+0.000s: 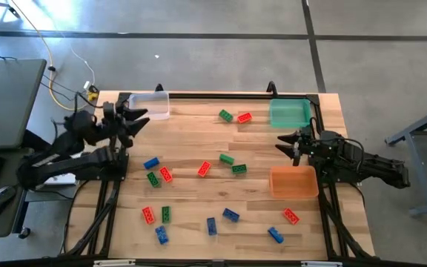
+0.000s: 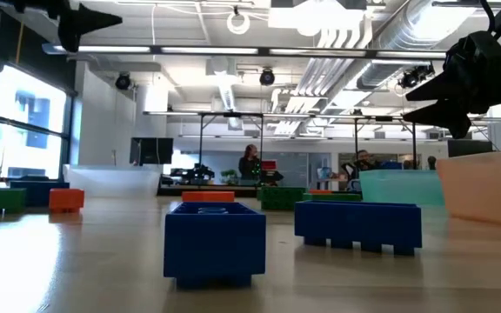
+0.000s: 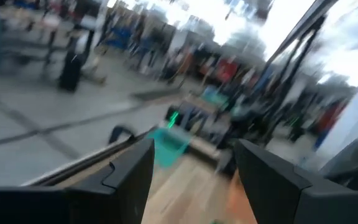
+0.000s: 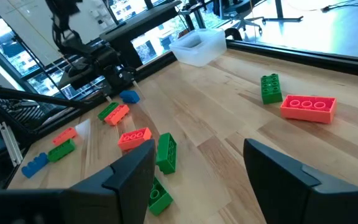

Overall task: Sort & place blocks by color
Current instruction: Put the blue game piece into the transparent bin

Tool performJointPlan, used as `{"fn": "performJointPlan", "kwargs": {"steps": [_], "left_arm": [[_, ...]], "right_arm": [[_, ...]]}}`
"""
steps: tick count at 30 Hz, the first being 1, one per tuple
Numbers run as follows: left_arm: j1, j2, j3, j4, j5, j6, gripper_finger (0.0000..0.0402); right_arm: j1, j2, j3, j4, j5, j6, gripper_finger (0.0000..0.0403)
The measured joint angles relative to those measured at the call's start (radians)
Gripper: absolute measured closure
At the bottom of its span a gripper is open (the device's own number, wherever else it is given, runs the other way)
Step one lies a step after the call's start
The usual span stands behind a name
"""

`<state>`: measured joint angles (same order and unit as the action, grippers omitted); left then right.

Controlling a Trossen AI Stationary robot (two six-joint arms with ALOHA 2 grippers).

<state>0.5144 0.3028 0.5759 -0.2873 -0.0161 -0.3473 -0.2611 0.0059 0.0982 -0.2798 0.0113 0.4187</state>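
My left pincer (image 1: 141, 119) hangs above the table's left edge with its two dark, angular fingers (image 3: 132, 171) spread wide and nothing between them, touching nothing; just beyond its tips sits the clear bin (image 1: 151, 104), a pale, thin-walled square tub of translucent plastic. My right pincer (image 1: 286, 141) hovers at the opposite side, equally wide and equally empty, its matte black fingers (image 4: 277, 171) clear of the wood. Just beside that pincer, on one flank, stands the teal bin (image 1: 289, 113), and on the other flank the orange bin (image 1: 293, 181), both soft-cornered, slightly see-through plastic squares. The blocks (image 1: 204, 168) lie scattered between my two pincers on the wooden table (image 1: 199, 137), whose top is made of light, smooth planks with visible grain inside a black metal frame. They are small glossy rectangular bricks with round studs on top, in red, green and blue. Ahead of my right pincer a red block (image 4: 307, 106) rests just beside a green block (image 4: 270, 88) that lies flat, studs up; nearer its fingers lie more green ones and another red one. Several blue ones sit farther off towards the near edge. I can read no lettering on anything.
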Motion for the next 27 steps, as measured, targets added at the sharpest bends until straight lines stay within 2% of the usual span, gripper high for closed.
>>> {"fn": "performJointPlan", "kwargs": {"steps": [6,9,14,20,27], "left_arm": [[0.0,0.207,0.245,-0.413,-0.059,0.003,0.0188],[0.0,0.299,0.308,-0.529,-0.074,-0.018,0.0188],[0.0,0.428,0.363,-0.651,-0.075,-0.091,0.0188],[0.0,0.552,0.38,-0.804,-0.074,-0.096,0.0188],[0.0,0.674,0.38,-0.902,0.001,-0.148,0.0188]], "right_arm": [[0.0,0.0,0.0,0.0,0.0,0.0,0.0171],[0.0,0.0,0.0,0.0,0.0,0.0,0.0171],[0.0,0.0,0.0,0.0,0.0,0.0,0.0171],[0.0,0.0,0.0,0.0,0.0,0.0,0.0171],[0.0,0.0,0.0,0.0,0.0,0.0,0.0171]]}}
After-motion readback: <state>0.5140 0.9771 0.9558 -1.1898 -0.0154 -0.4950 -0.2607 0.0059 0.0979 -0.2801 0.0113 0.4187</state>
